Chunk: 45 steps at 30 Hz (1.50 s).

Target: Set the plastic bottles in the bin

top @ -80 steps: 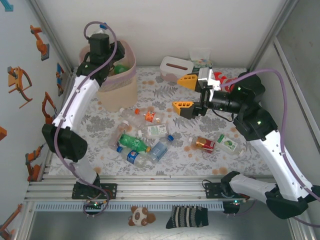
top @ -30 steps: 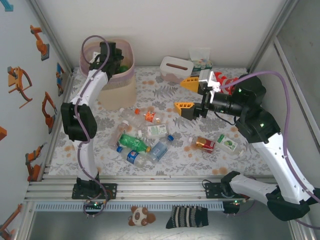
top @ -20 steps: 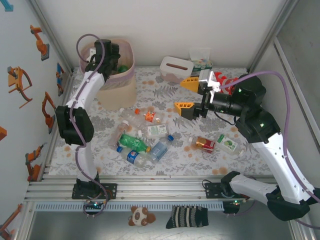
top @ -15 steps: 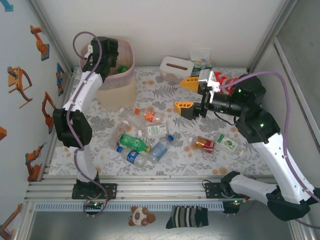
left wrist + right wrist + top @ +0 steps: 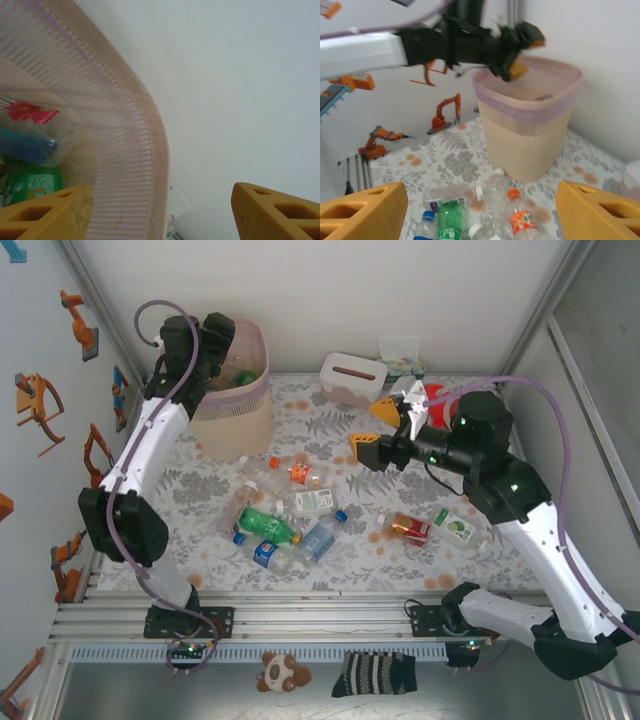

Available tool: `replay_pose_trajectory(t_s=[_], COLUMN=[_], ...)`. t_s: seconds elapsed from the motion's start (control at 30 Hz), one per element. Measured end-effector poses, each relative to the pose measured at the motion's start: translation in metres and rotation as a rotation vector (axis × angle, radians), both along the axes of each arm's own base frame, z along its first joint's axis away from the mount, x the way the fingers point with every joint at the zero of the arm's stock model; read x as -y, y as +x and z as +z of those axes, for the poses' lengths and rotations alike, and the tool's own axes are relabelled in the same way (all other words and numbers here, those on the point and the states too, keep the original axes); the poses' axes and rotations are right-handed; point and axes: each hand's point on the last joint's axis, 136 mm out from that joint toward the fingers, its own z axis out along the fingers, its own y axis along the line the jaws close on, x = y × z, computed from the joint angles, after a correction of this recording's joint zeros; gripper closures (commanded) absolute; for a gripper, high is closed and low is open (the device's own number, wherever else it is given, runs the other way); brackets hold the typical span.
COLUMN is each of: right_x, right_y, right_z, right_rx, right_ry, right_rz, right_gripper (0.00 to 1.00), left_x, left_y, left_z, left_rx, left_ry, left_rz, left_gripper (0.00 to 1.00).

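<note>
Table [image 5: 190, 495], floral cover. Bin [image 5: 236, 422] stands far left, tissue box [image 5: 352, 378] far centre. Bottles [image 5: 312, 503] lie scattered mid-table, two apart at right.

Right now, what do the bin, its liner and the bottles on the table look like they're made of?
The bin looks like rigid matte beige plastic, finely ribbed. Its liner seems to be thin translucent pink film, folded over the rim, with the ribs showing through. The bottles look like glossy clear or green plastic; several are see-through.
</note>
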Motion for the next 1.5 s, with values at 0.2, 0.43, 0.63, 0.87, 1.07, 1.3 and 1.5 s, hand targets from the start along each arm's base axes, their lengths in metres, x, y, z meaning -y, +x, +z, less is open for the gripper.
replay_pose_trajectory(t_s=[0.2, 0.43, 0.63, 0.87, 1.07, 1.3, 1.5], right_x=[0.009, 0.032, 0.057, 0.083, 0.095, 0.103, 0.11], right_y=[0.036, 0.055, 0.053, 0.039, 0.033, 0.025, 0.016], right_z=[-0.056, -0.128, -0.181, -0.24, -0.29, -0.349, -0.377], right_rx=[-0.23, -0.494, -0.648, -0.749, -0.8, -0.888, -0.934], right_ry=[-0.069, -0.143, -0.209, -0.374, -0.551, -0.655, -0.683], right_rz=[-0.199, -0.44, -0.59, -0.688, -0.685, -0.647, -0.642], right_gripper=[0.24, 0.24, 0.24, 0.21, 0.12, 0.03, 0.01], left_x=[0.004, 0.014, 0.018, 0.016, 0.013, 0.017, 0.02], left_y=[-0.045, -0.092, -0.12, -0.15, -0.177, -0.205, -0.234], left_z=[0.001, -0.012, -0.035, -0.046, -0.048, -0.057, -0.062], left_rx=[0.057, 0.107, 0.103, 0.097, 0.113, 0.094, 0.102], left_ry=[0.171, 0.324, 0.369, 0.37, 0.367, 0.35, 0.336], left_rz=[-0.121, -0.276, -0.363, -0.406, -0.415, -0.446, -0.475], left_gripper=[0.27, 0.27, 0.27, 0.27, 0.27, 0.23, 0.22])
